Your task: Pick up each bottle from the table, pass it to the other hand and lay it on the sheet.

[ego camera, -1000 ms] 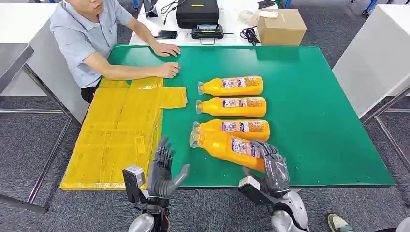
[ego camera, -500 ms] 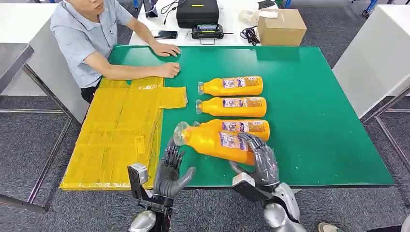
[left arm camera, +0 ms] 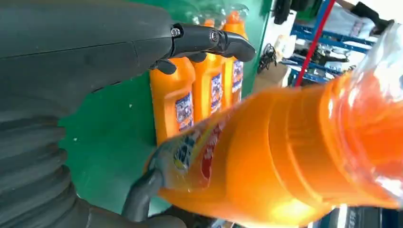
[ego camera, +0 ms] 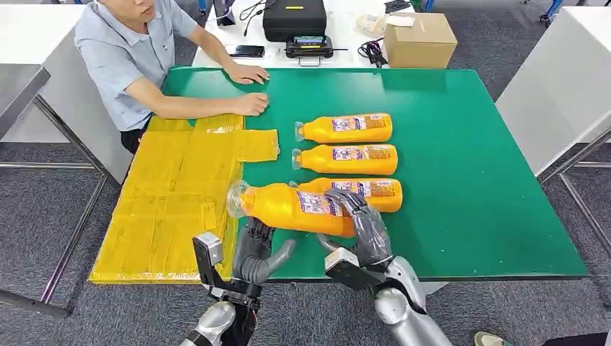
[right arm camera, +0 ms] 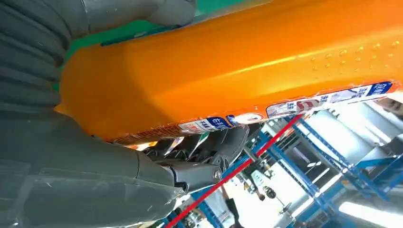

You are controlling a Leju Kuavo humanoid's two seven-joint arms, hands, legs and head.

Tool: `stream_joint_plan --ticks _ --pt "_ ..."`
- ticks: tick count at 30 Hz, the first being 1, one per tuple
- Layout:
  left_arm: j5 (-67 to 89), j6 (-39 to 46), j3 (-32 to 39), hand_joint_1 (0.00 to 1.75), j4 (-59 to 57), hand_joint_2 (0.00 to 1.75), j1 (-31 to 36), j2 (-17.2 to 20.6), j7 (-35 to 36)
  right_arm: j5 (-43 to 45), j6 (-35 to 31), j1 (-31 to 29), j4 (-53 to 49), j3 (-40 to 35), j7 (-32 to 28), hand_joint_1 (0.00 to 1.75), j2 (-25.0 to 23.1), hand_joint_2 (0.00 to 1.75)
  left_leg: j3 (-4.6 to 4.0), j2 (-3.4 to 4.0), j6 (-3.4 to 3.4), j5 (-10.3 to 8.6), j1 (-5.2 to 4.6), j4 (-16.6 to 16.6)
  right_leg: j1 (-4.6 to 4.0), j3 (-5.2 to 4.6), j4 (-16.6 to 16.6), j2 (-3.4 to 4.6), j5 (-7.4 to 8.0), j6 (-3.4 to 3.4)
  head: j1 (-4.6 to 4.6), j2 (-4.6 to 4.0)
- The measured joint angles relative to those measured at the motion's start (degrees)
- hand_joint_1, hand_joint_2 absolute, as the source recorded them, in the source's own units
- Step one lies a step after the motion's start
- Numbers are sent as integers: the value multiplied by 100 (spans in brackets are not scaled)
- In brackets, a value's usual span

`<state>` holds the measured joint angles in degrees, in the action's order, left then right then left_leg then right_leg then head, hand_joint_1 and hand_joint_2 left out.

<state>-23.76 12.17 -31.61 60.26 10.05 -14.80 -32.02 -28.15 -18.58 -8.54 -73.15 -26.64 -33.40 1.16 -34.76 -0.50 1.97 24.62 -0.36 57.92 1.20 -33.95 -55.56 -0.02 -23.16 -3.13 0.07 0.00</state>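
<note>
My right hand (ego camera: 364,223) grips an orange bottle (ego camera: 288,207) by its base end and holds it level above the table's front edge, cap end pointing left; the bottle (right arm camera: 266,61) is also close up in the right wrist view. My left hand (ego camera: 256,252) is open just below the bottle's neck end, fingers spread and apart from it; the bottle (left arm camera: 285,156) looms right before that palm. Three more orange bottles lie in a column on the green table (ego camera: 461,180): far (ego camera: 346,128), middle (ego camera: 346,158), near (ego camera: 375,192). The yellow sheet (ego camera: 173,194) lies at the left.
A person sits at the table's far left, both hands (ego camera: 248,104) resting on the green top near the sheet's far end. A black case (ego camera: 294,18) and a cardboard box (ego camera: 418,40) stand on the table behind. White tables flank both sides.
My right hand has carried the bottle leftward and lifted it level, over to my left hand. My left hand has shifted slightly right and higher, under the bottle's neck end.
</note>
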Motion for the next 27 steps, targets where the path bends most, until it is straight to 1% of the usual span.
stream_joint_plan --ticks 13,22,23,24,25,27 --pt "72 -13 -4 0 -92 175 139 -57 -218 57 177 -267 229 -304 0 175 -109 175 -2 0 0 -1 1 0 0 -2 -1 0 0 0 0 0" --pt "-35 249 39 0 -81 175 198 -92 -343 76 330 -446 404 -538 4 175 -201 175 -3 0 0 -1 1 0 0 -2 -1 0 0 0 0 0" --pt "-46 258 50 10 -76 175 208 -101 -356 92 356 -463 426 -553 9 175 -214 175 -3 -1 1 -1 1 0 0 -2 -1 0 0 0 0 0" --pt "-61 258 65 155 -63 175 215 -107 -365 107 382 -486 454 -570 22 175 -229 175 -3 -1 1 -2 1 0 0 -2 -1 0 0 0 0 0" --pt "-77 258 77 175 -59 175 223 -114 -369 120 385 -505 479 -592 26 175 -238 175 -3 -1 1 -2 1 0 0 -1 -1 0 1 0 0 0" --pt "-135 258 98 175 -42 175 226 -122 -372 149 426 -539 535 -627 26 175 -258 175 -3 0 1 -2 1 0 0 -2 -1 0 1 0 0 0"
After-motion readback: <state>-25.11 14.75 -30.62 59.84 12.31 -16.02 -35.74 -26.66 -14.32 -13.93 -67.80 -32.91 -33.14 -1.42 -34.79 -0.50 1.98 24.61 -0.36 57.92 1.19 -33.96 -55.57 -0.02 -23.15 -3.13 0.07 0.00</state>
